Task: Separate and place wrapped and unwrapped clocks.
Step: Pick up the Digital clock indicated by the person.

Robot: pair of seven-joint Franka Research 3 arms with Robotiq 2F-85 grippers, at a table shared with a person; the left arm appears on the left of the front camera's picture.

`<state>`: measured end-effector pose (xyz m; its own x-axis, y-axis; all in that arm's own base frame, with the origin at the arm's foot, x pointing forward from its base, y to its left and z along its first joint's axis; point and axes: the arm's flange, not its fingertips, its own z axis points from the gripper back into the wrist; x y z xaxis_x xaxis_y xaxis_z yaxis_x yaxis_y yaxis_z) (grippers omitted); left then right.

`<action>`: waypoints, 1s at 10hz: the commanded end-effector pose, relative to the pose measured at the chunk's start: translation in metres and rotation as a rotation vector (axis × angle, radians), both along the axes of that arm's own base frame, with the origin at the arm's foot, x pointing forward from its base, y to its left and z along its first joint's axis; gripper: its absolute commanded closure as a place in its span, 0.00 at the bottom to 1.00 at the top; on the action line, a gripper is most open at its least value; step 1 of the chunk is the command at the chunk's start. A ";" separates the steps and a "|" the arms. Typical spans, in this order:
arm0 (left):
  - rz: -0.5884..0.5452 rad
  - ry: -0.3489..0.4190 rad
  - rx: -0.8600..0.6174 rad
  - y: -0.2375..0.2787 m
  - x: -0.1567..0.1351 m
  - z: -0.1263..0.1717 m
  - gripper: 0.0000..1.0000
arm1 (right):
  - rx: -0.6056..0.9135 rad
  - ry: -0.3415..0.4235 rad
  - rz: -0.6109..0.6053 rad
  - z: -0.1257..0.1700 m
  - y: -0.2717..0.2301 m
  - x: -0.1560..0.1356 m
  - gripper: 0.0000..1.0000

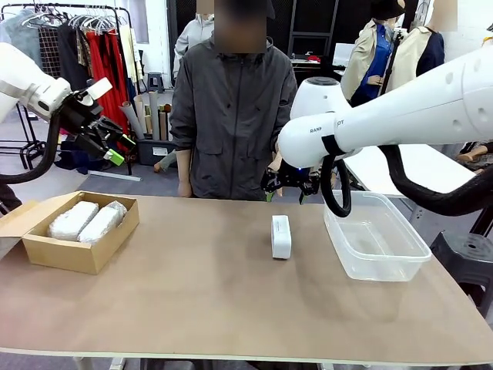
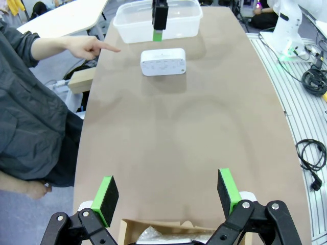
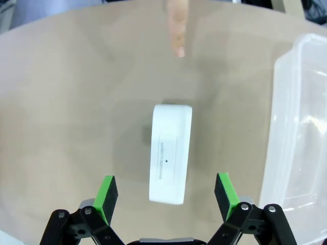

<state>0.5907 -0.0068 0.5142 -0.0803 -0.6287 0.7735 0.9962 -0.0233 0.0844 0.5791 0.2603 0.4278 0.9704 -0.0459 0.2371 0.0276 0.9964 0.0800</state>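
The bare smooth white rounded-rectangular plastic clock stands, apparently on its long edge, mid-table. It is between the open brown cardboard box holding the two bubble-wrapped white clocks and the clear plastic tub. It looks light, rigid and slick, so a pinch across its flat faces seems safest (bubble wrap would give more). The right gripper hovers above it, fingers wide apart. The left gripper, likewise spread, hangs over the box. The matte brown tabletop offers ample room, and the person's hand points nearby.

A clothes rack with hanging garments stands behind the brown table, on grey floor.
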 end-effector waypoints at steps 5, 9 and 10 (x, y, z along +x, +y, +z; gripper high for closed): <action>-0.006 0.002 0.002 0.000 -0.001 0.001 0.00 | 0.017 0.048 -0.065 -0.029 0.001 0.013 0.00; -0.006 0.002 0.002 0.000 -0.001 0.001 0.00 | -0.008 0.057 -0.084 -0.037 -0.004 0.008 0.00; -0.006 0.002 0.002 0.000 -0.001 0.001 0.00 | -0.008 0.057 -0.084 -0.037 -0.004 0.008 0.00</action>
